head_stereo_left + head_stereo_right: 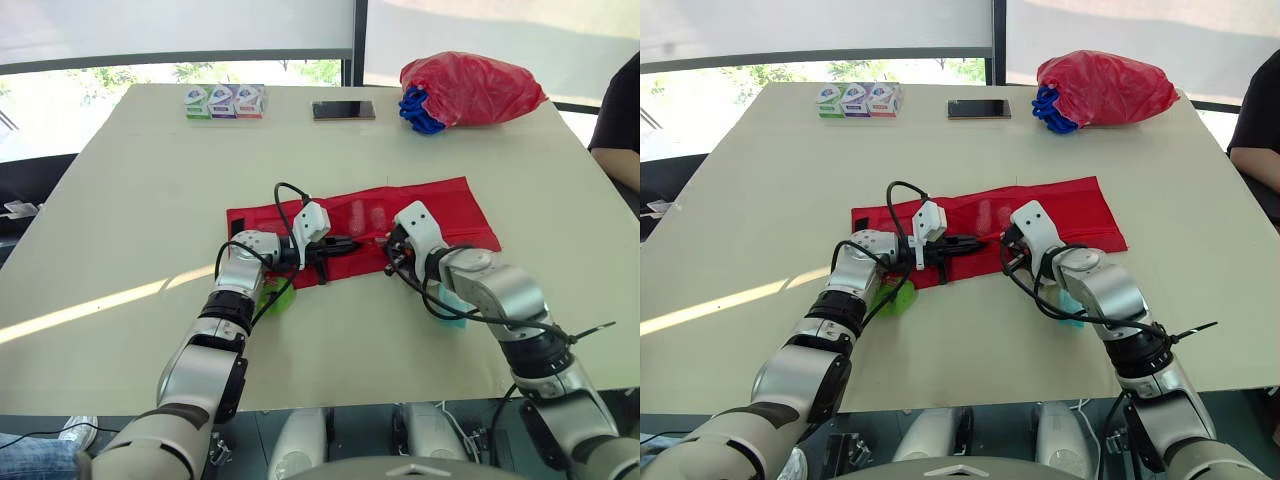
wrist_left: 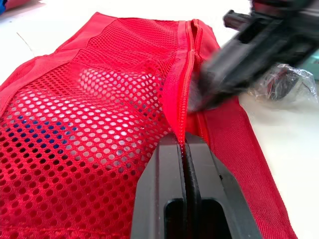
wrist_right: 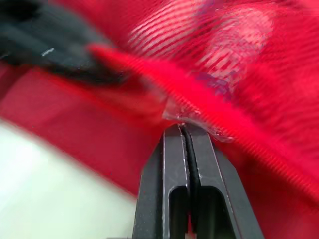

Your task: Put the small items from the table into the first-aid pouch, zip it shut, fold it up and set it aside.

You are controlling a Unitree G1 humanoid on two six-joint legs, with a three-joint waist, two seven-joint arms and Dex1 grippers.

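Nearest the front edge of the table (image 1: 120, 350), a green item (image 1: 276, 296) lies under the left forearm and a teal item (image 1: 447, 303) under the right, both outside the pouch. Just beyond them the two arms meet at the near long edge of the first-aid pouch (image 1: 440, 205). It lies flat, mesh side up, its long axis running left to right across the middle of the table, the right end a little farther off. The left gripper (image 2: 182, 142) is clamped on the fabric at the zip line (image 2: 188, 64). The right gripper (image 3: 180, 130), just beside it on the right, has its fingers pressed together at the same seam, though whether on the slider I cannot tell. Any zip travel must follow that long axis, and I judge the right arm has the longer stretch of pouch on its side. Bare table surrounds the pouch; far back stand small boxes (image 1: 225, 101), a phone (image 1: 343, 110) and a red bag (image 1: 470, 88).
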